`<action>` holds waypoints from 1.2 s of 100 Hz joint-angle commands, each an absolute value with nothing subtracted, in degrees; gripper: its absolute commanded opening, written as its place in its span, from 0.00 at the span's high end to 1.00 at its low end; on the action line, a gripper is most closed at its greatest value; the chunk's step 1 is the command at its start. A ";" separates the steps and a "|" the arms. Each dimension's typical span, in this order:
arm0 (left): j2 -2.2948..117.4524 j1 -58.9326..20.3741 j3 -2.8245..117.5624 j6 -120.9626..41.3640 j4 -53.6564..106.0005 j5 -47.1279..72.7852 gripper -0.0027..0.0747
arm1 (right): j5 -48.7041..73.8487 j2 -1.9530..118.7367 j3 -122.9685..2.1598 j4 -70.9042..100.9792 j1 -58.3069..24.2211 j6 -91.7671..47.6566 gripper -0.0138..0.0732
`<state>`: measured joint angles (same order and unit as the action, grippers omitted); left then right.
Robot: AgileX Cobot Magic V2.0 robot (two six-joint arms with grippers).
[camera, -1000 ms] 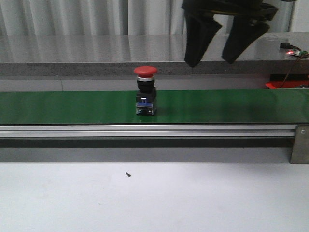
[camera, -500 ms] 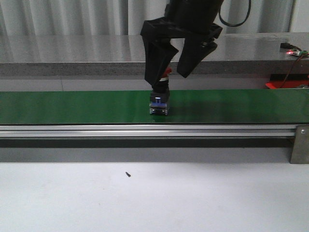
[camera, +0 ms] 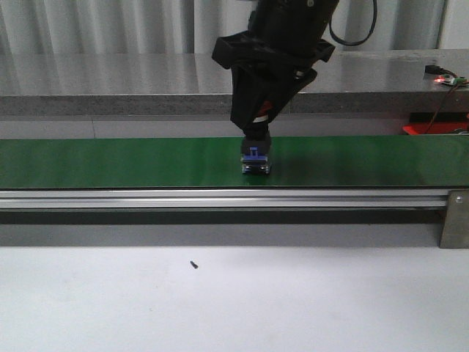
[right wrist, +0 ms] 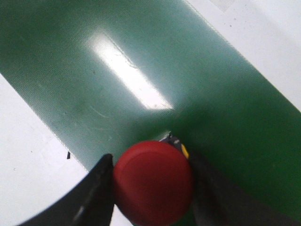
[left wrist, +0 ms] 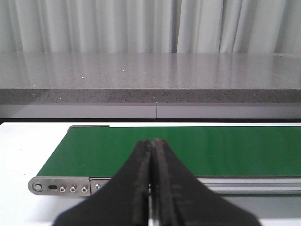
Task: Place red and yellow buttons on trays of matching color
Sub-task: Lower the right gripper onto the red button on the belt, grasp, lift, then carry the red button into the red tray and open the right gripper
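Observation:
The red button [camera: 256,159], a red mushroom cap on a black and blue body, stands upright on the green belt [camera: 110,163]. My right gripper [camera: 258,121] reaches down over it, so the front view shows only the body and a sliver of red. In the right wrist view the red cap [right wrist: 153,188] fills the gap of the right gripper [right wrist: 151,162], both fingers pressed to its sides: shut on it. My left gripper [left wrist: 153,141] is shut on nothing, held back in front of the belt. The yellow button is out of view.
The belt's aluminium rail [camera: 220,198] runs along its near side, with a bracket [camera: 456,218] at the right. A grey stone ledge [camera: 110,95] lies behind the belt. A red flat shape [camera: 429,128] shows at the far right; I cannot tell if it is a tray.
My right gripper came down from the upper right over the red button and closed on its cap. The button has travelled to the right along the belt.

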<state>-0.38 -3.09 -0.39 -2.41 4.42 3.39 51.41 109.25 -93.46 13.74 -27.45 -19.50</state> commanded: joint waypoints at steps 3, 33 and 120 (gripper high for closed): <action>-2.26 -3.02 -2.76 -1.98 4.42 -0.91 0.99 | 47.93 104.84 -95.43 14.94 -26.58 -19.70 0.73; -2.26 -3.02 -2.76 -1.98 4.42 -0.91 0.99 | 47.21 99.21 -95.48 14.57 -14.29 -19.64 0.73; -2.26 -3.02 -2.76 -1.98 4.42 -0.91 0.99 | 44.88 98.83 -91.10 15.31 20.64 -17.71 0.73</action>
